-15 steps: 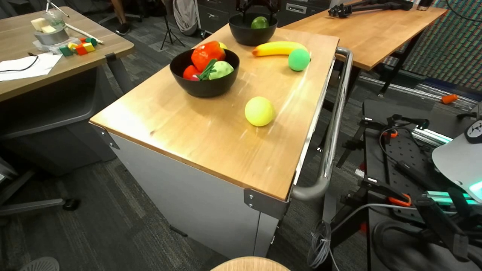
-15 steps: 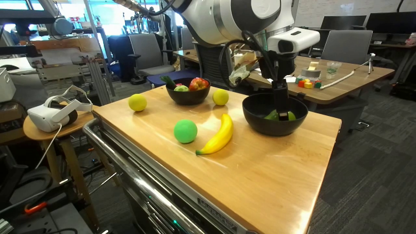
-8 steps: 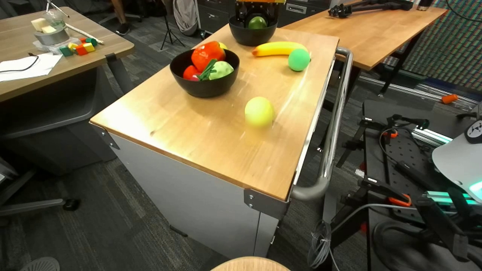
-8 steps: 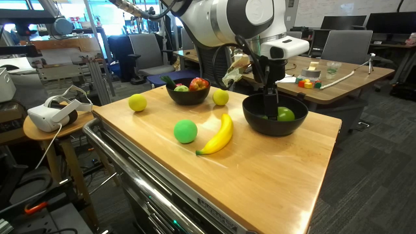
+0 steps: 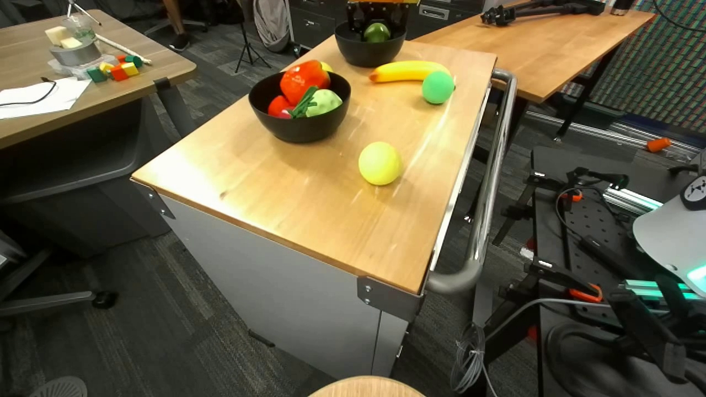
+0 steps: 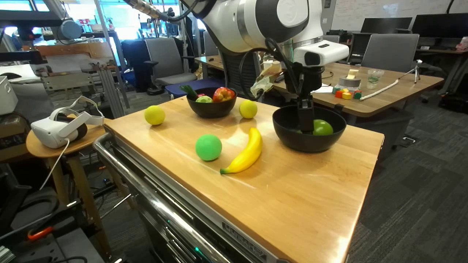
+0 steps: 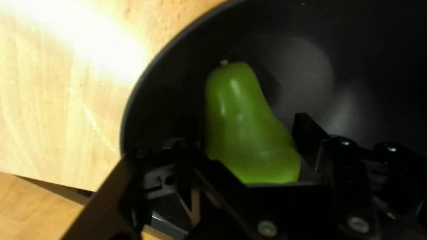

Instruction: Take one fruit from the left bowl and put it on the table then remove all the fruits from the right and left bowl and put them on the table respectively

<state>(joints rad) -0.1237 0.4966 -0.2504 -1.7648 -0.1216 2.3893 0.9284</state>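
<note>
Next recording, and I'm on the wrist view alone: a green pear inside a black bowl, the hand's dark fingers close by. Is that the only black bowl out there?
Observer: No, a second black bowl stands on the same table.

Operator: Is there anything in that one?

Observer: Yes, a big red piece sits in it and rises above the rim, as both exterior views show.

Operator: And what lies loose on the wood, out of my sight?

Observer: Among other things, a yellow banana lies beside a green ball.
</note>
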